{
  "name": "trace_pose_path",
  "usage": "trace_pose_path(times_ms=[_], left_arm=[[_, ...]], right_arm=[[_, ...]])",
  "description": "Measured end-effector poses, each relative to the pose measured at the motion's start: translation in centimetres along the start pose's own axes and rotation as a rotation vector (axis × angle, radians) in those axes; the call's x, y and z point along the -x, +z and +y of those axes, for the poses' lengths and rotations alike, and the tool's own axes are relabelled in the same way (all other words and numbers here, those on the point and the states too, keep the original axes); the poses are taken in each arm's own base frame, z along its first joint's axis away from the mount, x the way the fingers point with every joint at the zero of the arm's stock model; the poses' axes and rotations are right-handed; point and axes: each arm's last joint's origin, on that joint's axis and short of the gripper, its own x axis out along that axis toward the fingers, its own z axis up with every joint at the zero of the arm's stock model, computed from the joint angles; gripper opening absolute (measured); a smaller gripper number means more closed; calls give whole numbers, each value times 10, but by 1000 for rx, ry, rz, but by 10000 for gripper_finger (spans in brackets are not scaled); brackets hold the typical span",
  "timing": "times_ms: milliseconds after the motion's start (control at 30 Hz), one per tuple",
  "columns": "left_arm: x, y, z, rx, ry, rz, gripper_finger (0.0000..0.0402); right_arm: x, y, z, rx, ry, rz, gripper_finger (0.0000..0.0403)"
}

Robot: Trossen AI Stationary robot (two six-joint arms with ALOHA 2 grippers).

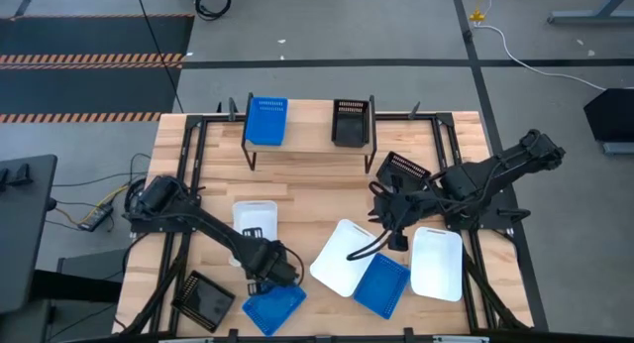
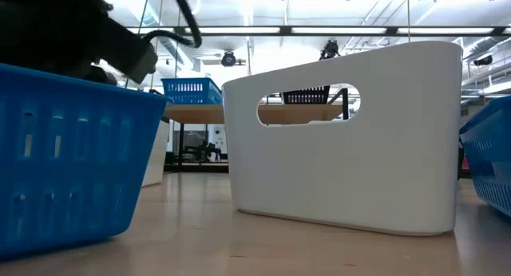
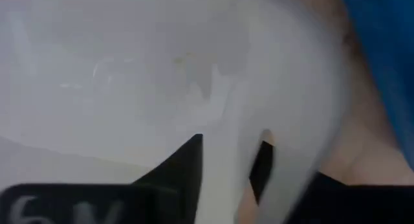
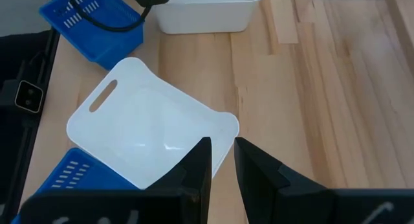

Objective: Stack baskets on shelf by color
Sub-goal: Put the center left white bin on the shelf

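The shelf (image 1: pixel 309 135) stands at the table's far side with one blue basket (image 1: pixel 265 120) and one black basket (image 1: pixel 351 122) on it. My left gripper (image 1: pixel 269 267) points down over the near end of a white basket (image 1: pixel 256 222) that rests on the table, and is closing on its wall. My right gripper (image 4: pixel 223 166) hovers above the table's middle right with a narrow gap between its fingers and nothing in it. Below it lies another white basket (image 4: pixel 152 130). My left gripper (image 3: pixel 226 169) has the white basket's near end wall (image 3: pixel 226 153) between its two fingers (image 3: pixel 187 162), one inside the basket and one outside. The fingers come from above, pointing down. The basket stands with its bottom on the table.
On the table lie a blue basket (image 1: pixel 273 305) and a black basket (image 1: pixel 203 298) at the near left, a blue basket (image 1: pixel 382 284) and a white basket (image 1: pixel 437 262) at the near right, and a black basket (image 1: pixel 404 170) beside my right arm.
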Motion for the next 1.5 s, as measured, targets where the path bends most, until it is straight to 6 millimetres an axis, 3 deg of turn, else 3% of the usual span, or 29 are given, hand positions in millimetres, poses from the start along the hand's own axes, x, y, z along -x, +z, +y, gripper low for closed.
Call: trace_pose_path(times_ms=[200,367,567,733,867,1300,1500], left_arm=[[16,7,1,-16,-20,-17,15],[42,12,0,-27,-25,-36,7],[104,11,5,-37,30,-91,5],[162,16,22,-121,90,-278,4],[188,26,42,-169,137,-400,4],[192,63,136,-169,203,-361,5],[193,75,167,-185,171,-395,6]], right_arm=[[0,0,0,-1,-1,0,75],[0,0,0,-2,-1,0,75],[0,-2,-1,-20,-3,25,75],[0,-3,-1,-19,-4,28,75],[0,-3,-1,-19,-4,29,75],[0,-6,-2,-41,-15,58,75],[0,-6,-2,-47,-16,59,75]])
